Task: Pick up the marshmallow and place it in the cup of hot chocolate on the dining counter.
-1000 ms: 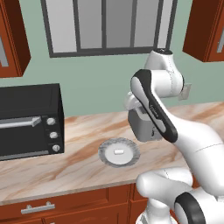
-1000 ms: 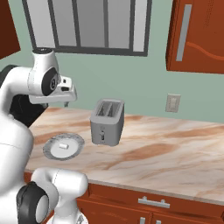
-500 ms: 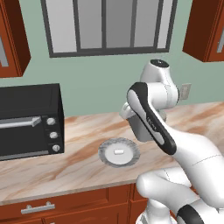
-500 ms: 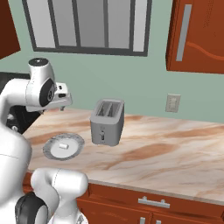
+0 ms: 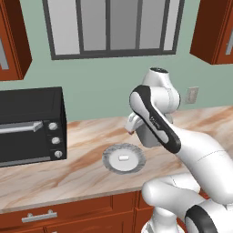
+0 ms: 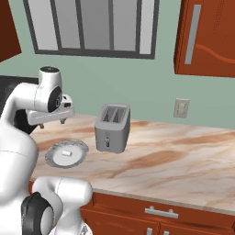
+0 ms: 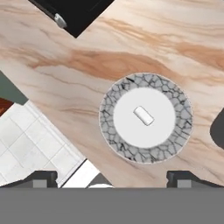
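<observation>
Hanging above the marble table (image 5: 68, 177), the pincer (image 7: 111, 177) points straight down with its two dark fingertips (image 7: 41, 178) spread wide apart and nothing between them, so it is open and empty. Directly below it, a little ahead of the gap between the tips in the hand view, lies the marshmallow (image 7: 143, 116), a small white stubby block resting near the middle of a round plate (image 7: 111, 140) with a grey cracked-pattern rim and a plain white centre. The pincer is well clear of both and touches neither. In the left base view the same plate (image 5: 136, 160) sits on the table just in front of the arm's forearm, with the marshmallow (image 5: 123, 158) on its white middle; in the right base view the plate (image 6: 80, 150) with the marshmallow (image 6: 67, 153) lies below the robot's hand. Off to one side of the pincer, at the table's back, stands a black toaster oven (image 5: 27, 125) with silver knobs; to the other side stands a grey two-slot toaster (image 6: 112, 127), well apart from the plate.
</observation>
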Controlling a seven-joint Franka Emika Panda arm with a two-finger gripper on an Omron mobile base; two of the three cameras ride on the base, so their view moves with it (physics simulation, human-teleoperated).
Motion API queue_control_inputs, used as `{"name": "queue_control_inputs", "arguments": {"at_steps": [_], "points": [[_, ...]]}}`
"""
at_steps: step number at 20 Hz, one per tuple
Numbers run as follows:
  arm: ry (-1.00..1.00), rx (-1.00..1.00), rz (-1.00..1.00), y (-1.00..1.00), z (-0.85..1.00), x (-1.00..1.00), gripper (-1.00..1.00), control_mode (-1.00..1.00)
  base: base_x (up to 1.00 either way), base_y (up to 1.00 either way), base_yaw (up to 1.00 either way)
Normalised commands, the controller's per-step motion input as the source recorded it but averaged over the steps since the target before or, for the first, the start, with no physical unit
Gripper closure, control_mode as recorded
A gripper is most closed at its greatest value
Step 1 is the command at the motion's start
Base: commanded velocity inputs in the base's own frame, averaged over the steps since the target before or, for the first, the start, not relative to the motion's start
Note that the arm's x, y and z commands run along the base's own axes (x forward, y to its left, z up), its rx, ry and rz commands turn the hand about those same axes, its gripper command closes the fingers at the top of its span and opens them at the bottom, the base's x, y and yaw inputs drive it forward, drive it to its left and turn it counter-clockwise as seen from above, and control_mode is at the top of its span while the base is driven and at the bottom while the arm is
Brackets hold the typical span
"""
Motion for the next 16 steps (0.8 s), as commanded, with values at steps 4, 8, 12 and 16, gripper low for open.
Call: {"name": "queue_control_inputs", "arguments": {"at_steps": [4, 8, 12, 16], "points": [[0.04, -0.09, 0.15, 0.19, -0.35, 0.0, -1.0, -1.0, 0.0, 0.0, 0.0], [0.0, -0.14, 0.14, 0.19, -0.51, -0.01, -1.0, -1.0, 0.0, 0.0, 0.0], [0.0, -0.12, 0.15, 0.12, -0.55, 0.0, -1.0, -1.0, 0.0, 0.0, 0.0], [0.01, -0.05, 0.16, 0.0, -0.48, 0.0, -1.0, -1.0, 0.0, 0.0, 0.0]]}}
